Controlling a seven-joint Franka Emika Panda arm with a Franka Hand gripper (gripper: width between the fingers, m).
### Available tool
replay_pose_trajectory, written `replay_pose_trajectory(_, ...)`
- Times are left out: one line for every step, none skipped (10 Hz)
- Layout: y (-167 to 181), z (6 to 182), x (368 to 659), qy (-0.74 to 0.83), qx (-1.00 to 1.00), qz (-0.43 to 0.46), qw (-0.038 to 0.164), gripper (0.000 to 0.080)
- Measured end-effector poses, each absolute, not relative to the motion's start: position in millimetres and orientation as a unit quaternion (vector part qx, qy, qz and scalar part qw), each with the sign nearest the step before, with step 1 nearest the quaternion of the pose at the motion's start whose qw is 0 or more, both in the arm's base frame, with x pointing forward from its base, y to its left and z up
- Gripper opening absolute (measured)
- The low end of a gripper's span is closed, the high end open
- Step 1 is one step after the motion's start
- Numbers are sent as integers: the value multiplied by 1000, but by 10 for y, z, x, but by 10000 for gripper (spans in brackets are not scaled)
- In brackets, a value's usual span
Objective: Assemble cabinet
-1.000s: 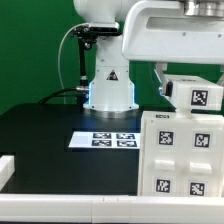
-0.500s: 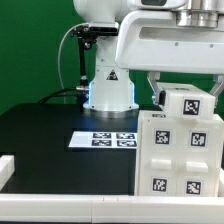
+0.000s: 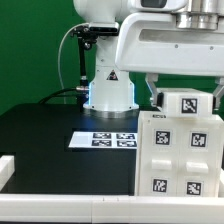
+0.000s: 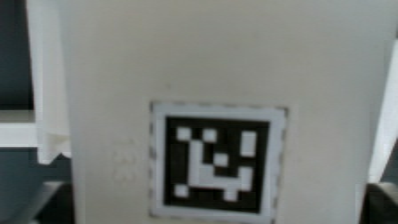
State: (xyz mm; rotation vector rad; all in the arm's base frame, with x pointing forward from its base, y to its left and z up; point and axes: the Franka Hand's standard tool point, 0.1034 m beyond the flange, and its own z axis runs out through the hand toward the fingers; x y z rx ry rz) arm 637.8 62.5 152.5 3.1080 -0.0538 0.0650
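- The gripper [image 3: 183, 88] hangs over the cabinet body [image 3: 180, 156] at the exterior view's right; its jaws appear open around a small white tagged panel [image 3: 189, 105].
- That panel [image 4: 196, 110] meets the body's top edge.
- The marker board [image 3: 102, 140] lies flat on the black table [image 3: 50, 140].
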Motion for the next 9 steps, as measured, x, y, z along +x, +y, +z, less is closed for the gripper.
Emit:
replay_pose_trajectory(622, 1540, 6352, -20, 1000, 14, 15, 753)
replay_pose_trajectory(613, 1607, 6312, -22, 1000, 7, 12, 790)
replay_pose_trajectory(616, 1621, 6254, -22, 1000, 5, 10, 797)
replay_pose_trajectory(626, 1578, 6198, -24, 1000, 5, 10, 797)
replay_pose_trajectory(646, 1541, 6161, -25, 1000, 1, 10, 797)
replay_pose_trajectory(637, 1532, 6163, -28, 1000, 1, 8, 797)
replay_pose_trajectory(617, 1504, 6167, -35, 999, 0, 6, 797)
replay_pose_trajectory(617, 1492, 6178, -37, 999, 0, 7, 797)
replay_pose_trajectory(617, 1492, 6178, -37, 999, 0, 7, 656)
